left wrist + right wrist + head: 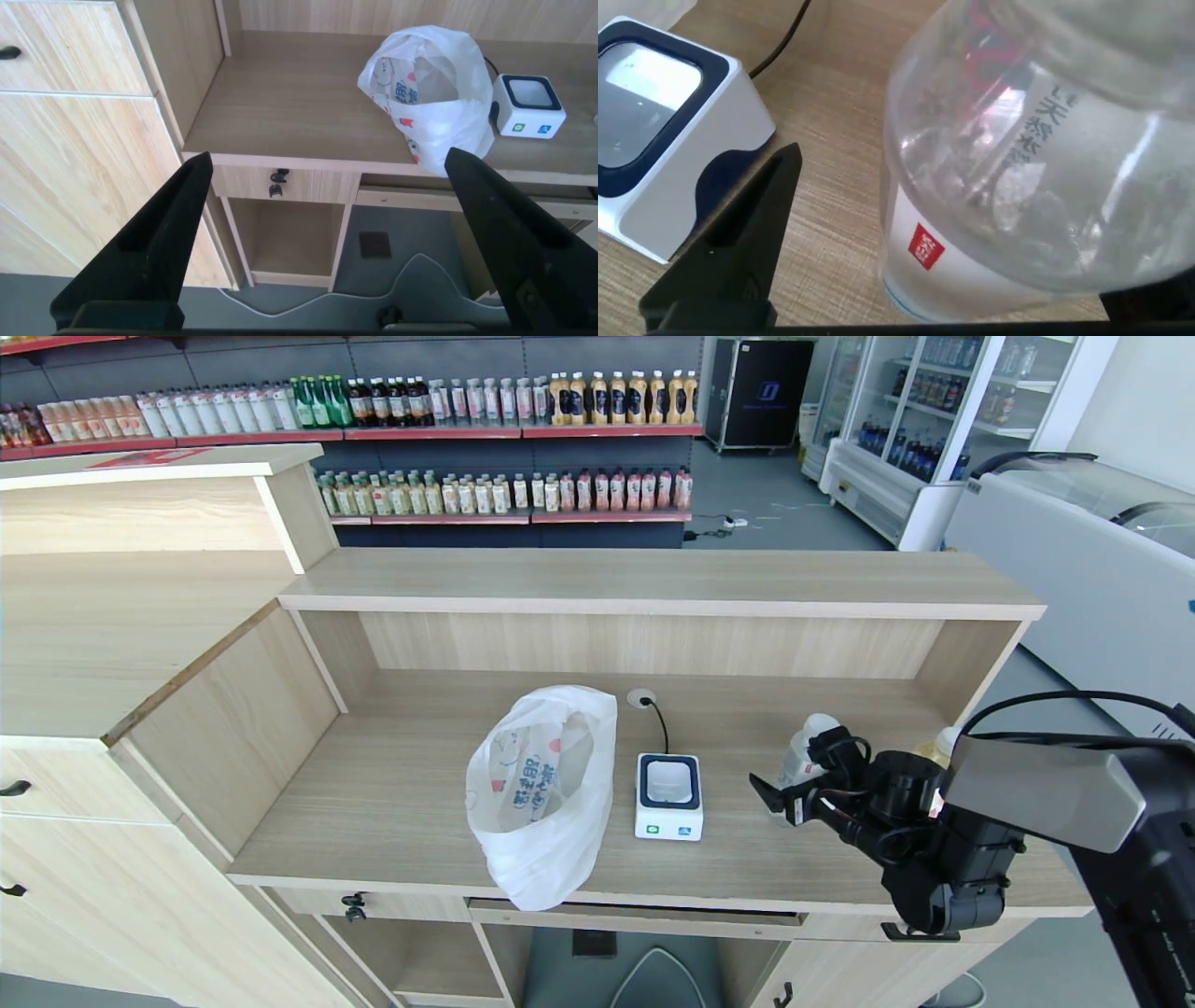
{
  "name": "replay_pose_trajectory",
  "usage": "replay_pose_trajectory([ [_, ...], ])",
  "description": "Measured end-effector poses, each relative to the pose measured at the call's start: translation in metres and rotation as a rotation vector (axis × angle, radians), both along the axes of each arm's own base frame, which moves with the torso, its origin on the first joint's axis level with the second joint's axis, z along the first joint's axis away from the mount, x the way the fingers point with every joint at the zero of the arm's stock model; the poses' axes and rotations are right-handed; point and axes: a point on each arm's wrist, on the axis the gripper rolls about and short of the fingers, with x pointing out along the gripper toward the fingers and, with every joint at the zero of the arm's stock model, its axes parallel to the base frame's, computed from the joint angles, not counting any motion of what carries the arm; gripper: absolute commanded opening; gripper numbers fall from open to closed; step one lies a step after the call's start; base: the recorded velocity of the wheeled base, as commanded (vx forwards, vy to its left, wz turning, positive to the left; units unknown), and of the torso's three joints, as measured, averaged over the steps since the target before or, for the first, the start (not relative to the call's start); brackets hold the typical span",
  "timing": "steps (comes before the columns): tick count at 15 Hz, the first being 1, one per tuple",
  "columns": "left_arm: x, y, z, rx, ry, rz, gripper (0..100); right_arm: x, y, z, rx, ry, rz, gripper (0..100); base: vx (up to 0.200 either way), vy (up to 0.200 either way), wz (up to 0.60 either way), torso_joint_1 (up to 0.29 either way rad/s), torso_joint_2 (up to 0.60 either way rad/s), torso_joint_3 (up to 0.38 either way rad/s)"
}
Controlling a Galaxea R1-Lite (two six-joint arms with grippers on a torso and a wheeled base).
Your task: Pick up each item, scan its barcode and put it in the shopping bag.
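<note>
Bottle stands on the counter between the right pincer's spread fingers, not gripped yet, beside the scanner. Left pincer is wide open and empty.

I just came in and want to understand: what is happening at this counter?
The robot's right gripper is open around a clear bottle standing on the counter, right of the scanner; it has not closed on it. The shopping bag stands on the scanner's other side. The left gripper hangs open, higher than the counter top.
</note>
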Motion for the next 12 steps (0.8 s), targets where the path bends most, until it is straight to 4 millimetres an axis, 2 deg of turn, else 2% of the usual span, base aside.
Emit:
replay_pose_trajectory([
  [2,0.0,0.0,0.0,0.0,0.0,0.0,100,0.006,0.004,0.0,0.005,-0.02,0.008,100,0.0,0.0,0.0,0.0,0.0,0.0],
  [3,0.0,0.0,0.0,0.0,0.0,0.0,100,0.01,0.005,0.0,0.007,-0.031,0.011,0,0.0,0.0,0.0,0.0,0.0,0.0],
  [12,0.0,0.0,0.0,0.0,0.0,0.0,100,0.014,0.004,-0.01,-0.004,-0.031,0.002,0,0.0,0.0,0.0,0.0,0.0,0.0],
])
